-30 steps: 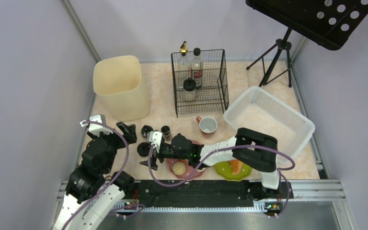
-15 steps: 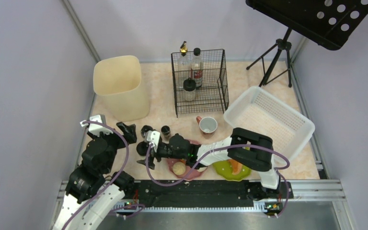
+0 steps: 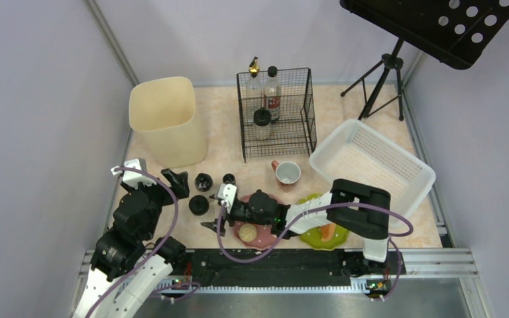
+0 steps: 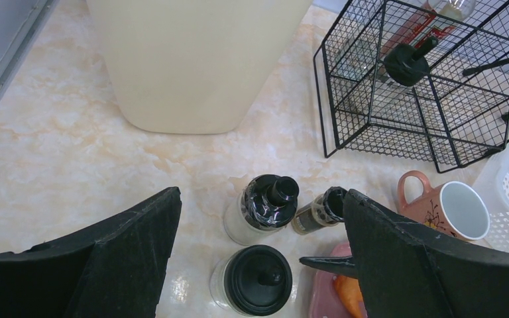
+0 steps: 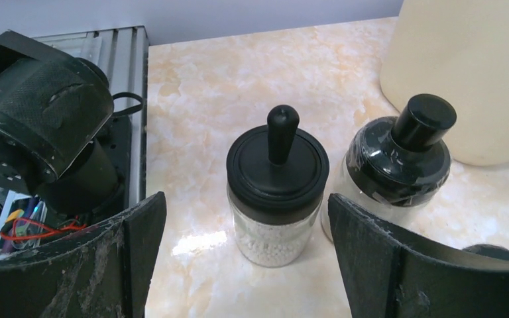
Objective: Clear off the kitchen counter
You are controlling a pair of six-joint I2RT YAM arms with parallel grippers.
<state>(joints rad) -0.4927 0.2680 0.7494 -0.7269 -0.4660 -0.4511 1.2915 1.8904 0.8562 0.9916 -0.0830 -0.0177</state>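
Marbled beige kitchen counter (image 3: 228, 142) lies beneath both arms. Right gripper (image 5: 245, 218) stands wide open and empty, a bead-filled jar (image 5: 277, 199) just ahead of its jaws. Left gripper (image 4: 262, 195) also gapes wide, holding nothing.

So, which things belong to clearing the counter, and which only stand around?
Job, likely: kitchen counter, knob-lid jar, wrapped-cap jar, small bottle, mug, pink plate, green plate.

Probably just standing there: music stand; beige bin, wire rack, white basket may receive items.
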